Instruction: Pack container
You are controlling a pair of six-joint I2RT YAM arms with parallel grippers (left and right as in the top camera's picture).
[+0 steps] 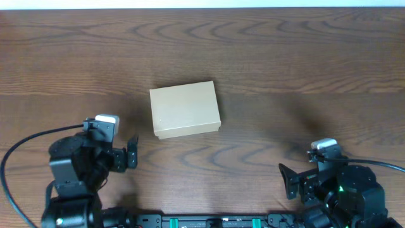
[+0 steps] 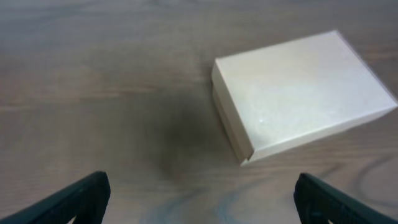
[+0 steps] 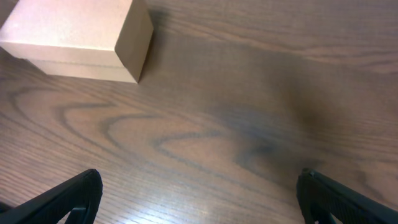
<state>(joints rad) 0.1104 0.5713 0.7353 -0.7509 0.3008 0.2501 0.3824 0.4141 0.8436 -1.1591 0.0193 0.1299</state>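
I see the container (image 1: 185, 109) lying flat about midway between the far and near edges of the bench (image 1: 304, 50), a little toward the left edge. Its flap lid is down and flush, and its long sides run nearly parallel to the near edge with a slight skew. I judge that spot suits both arms, since each can reach it from its own side.

The left pincer (image 1: 131, 153) hangs by the near-left corner and the right pincer (image 1: 288, 180) by the near-right corner, both well apart from the box. In the left wrist view the left pincer (image 2: 199, 199) is spread wide with nothing between its fingers, and the box (image 2: 298, 93) sits ahead and to one side. The right pincer (image 3: 199, 196) is likewise spread wide and empty, with only a corner of the box (image 3: 74, 37) in its view. I read the drawn-back pose as not yet a rest position, since the left arm is still moving: with the lid shut, either packing is done or the flap must be lifted first. I cannot tell which, as the inside is hidden.

My count is one cardboard box, two arms and two pincers. No loose item for packing shows in any view.
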